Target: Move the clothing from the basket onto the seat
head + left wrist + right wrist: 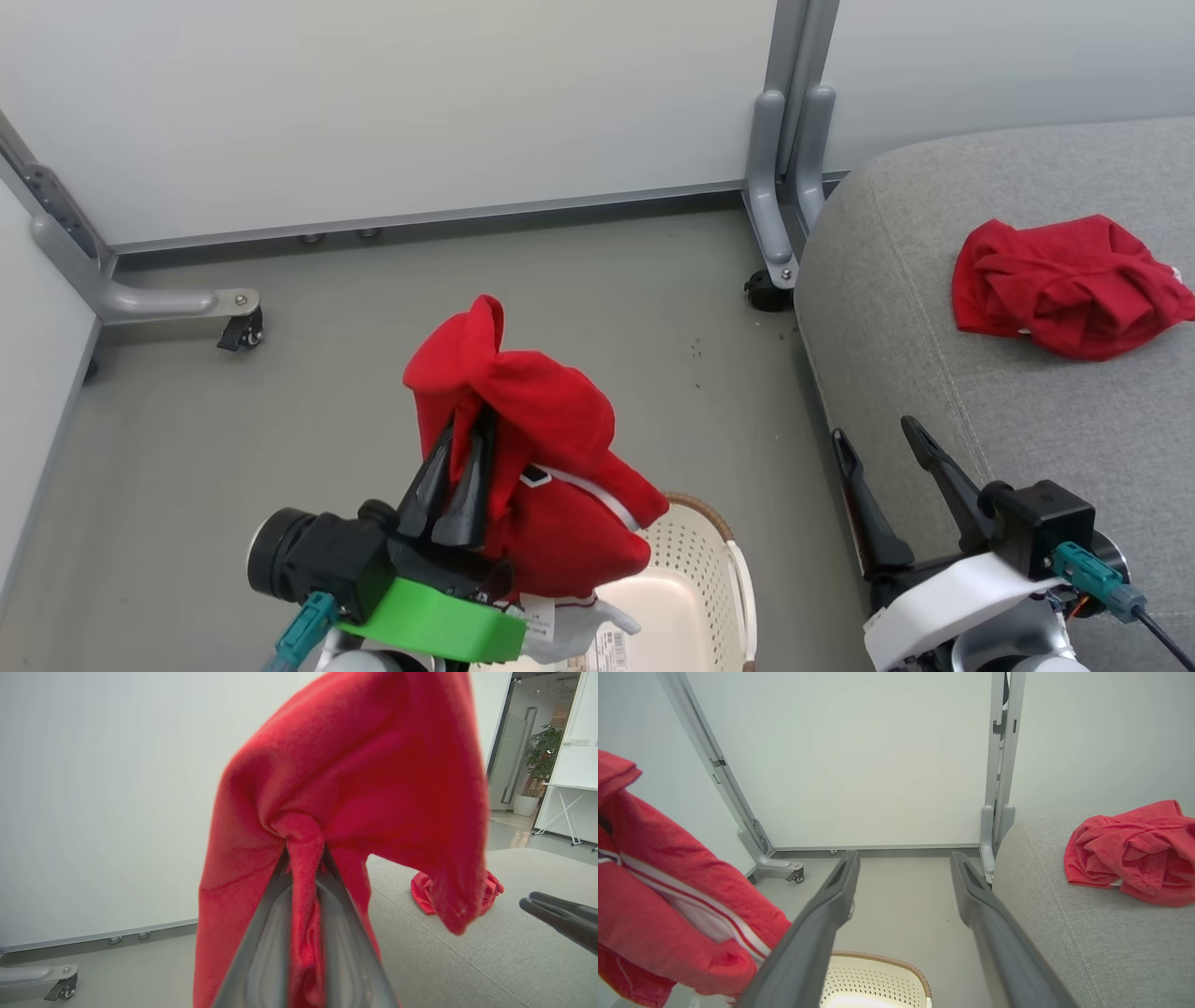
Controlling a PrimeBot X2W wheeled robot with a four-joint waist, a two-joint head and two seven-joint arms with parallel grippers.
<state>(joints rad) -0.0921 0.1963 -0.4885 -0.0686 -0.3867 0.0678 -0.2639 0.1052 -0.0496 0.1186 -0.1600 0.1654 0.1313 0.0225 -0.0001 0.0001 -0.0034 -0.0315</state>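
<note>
My left gripper (471, 425) is shut on the red garment with white stripe trim (541, 448), which hangs lifted above the cream perforated basket (695, 569). In the left wrist view the red cloth (355, 788) is pinched between the fingers (261, 952) and drapes over them. The plain red garment (1069, 285) lies crumpled on the light grey seat (934, 327) at the right. My right gripper (878, 439) stands open over the seat's left edge with nothing in it. The right wrist view shows its fingers (831, 905) apart, the basket rim (887, 957) below and the plain garment (1134, 851) on the seat (1055, 914).
White partition panels on grey wheeled frames stand behind; one foot with a caster (238, 322) is at the left, another post base (780, 252) sits by the seat's corner. Grey floor (607, 308) lies between the basket and the panels.
</note>
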